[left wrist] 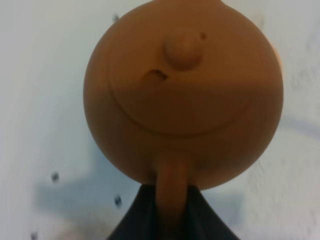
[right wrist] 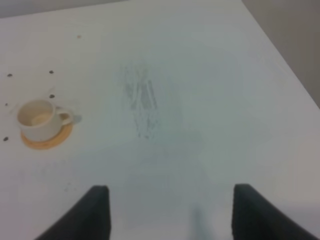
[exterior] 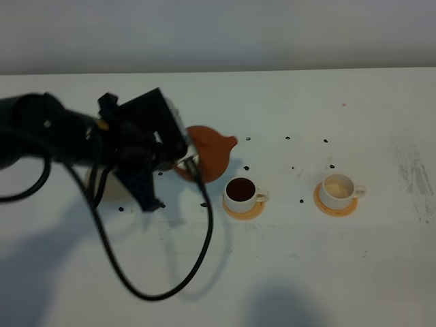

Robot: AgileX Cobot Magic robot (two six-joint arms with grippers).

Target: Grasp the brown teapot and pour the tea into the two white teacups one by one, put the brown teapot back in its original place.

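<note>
The left tool (left wrist: 170, 220) pinches the handle (left wrist: 171, 175) of the brown teapot (exterior: 210, 151), which is tilted just beside the tea-filled teacup (exterior: 240, 192), so pouring seems half done and the next move is to carry the spout (exterior: 231, 143) across to the empty teacup (exterior: 338, 191) farther right, while the right tool (right wrist: 170, 210) hangs spread and empty.
</note>
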